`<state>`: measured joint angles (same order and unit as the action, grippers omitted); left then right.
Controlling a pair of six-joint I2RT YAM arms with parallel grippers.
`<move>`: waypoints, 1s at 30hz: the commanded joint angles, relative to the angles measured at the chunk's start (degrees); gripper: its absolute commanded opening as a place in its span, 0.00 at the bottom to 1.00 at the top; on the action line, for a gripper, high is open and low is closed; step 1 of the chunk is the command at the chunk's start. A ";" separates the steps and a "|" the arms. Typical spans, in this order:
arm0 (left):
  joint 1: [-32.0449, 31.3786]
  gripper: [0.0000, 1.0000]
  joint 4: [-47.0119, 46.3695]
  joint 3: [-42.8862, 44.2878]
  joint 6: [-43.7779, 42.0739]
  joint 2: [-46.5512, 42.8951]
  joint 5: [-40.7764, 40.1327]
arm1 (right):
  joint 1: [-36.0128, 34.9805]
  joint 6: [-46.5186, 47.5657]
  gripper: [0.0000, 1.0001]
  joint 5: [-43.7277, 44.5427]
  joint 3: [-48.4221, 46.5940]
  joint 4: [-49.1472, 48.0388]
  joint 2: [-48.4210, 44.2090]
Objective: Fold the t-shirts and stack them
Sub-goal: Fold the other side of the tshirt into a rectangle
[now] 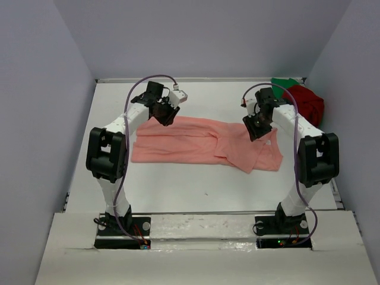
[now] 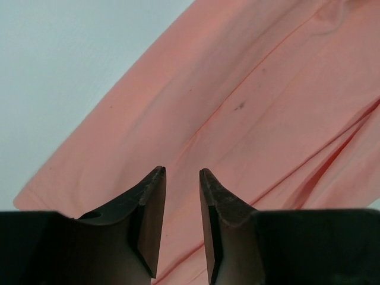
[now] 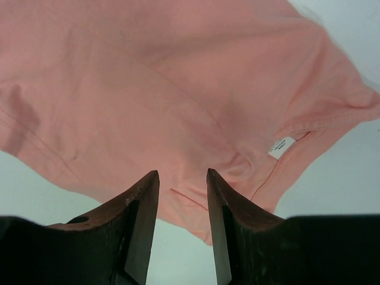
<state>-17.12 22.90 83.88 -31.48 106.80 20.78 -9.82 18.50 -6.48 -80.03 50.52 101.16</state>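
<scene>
The salmon-pink t-shirt (image 1: 202, 143) lies folded lengthwise across the middle of the table. My left gripper (image 1: 164, 114) hovers over its far left edge, open and empty; the left wrist view shows the pink cloth (image 2: 249, 101) below the fingertips. My right gripper (image 1: 257, 127) hovers over its right end, open and empty; the right wrist view shows the pink shirt (image 3: 160, 89) with a white label (image 3: 281, 147) by the collar. The dark red t-shirt (image 1: 307, 102) and the green t-shirt (image 1: 284, 82) lie crumpled together at the far right corner.
The white table (image 1: 196, 187) is walled by grey panels on the left, back and right. Both arm bases stand at the near edge.
</scene>
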 commanded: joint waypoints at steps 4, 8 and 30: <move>-4.14 0.42 -0.14 4.36 -2.62 4.10 -0.47 | 1.56 1.18 0.38 -2.48 3.03 -2.62 -4.57; -5.81 0.39 0.48 5.86 -3.06 6.75 -2.05 | 2.18 1.45 0.34 -2.75 3.74 -2.89 -4.84; -8.89 0.41 -2.15 7.53 -3.93 11.84 -6.89 | 2.71 2.06 0.31 -5.38 3.39 -1.57 -2.11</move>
<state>-25.43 20.82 88.47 -34.39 118.10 14.28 -7.46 19.92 -10.83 -75.94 49.28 99.02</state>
